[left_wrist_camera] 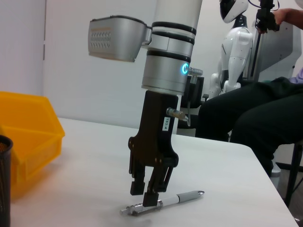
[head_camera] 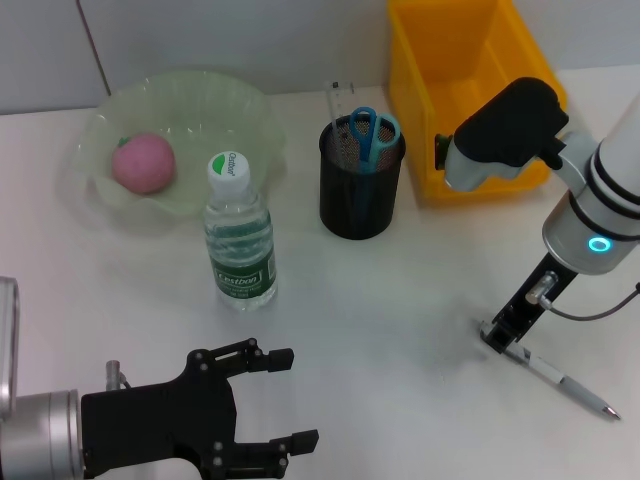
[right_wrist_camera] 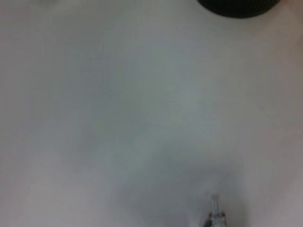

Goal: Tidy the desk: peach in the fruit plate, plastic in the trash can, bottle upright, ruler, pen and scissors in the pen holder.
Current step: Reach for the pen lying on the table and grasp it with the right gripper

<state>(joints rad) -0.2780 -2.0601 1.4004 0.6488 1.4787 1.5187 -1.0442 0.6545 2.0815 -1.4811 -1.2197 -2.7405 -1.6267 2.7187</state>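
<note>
My right gripper (left_wrist_camera: 149,197) stands upright on the table (head_camera: 400,300), its fingers parted around the clip end of the pen (left_wrist_camera: 163,203) lying beneath it; my left gripper (head_camera: 285,400) waits open, well apart.

Open tabletop (head_camera: 400,330) across the centre — wide passage between left gripper (head_camera: 270,400) at 7 o'clock and right gripper (head_camera: 497,335) at 4 o'clock. Blocked at 12 o'clock by pen holder (head_camera: 361,190), scissors (head_camera: 367,130) and ruler (head_camera: 341,100) sticking up from it. Bottle (head_camera: 240,240) upright at 10 o'clock, fruit plate (head_camera: 200,110) just behind. Yellow bin (head_camera: 460,100) walling off 1 o'clock. Pen (head_camera: 565,382) flat at 4 o'clock — right gripper low over its near end.
</note>
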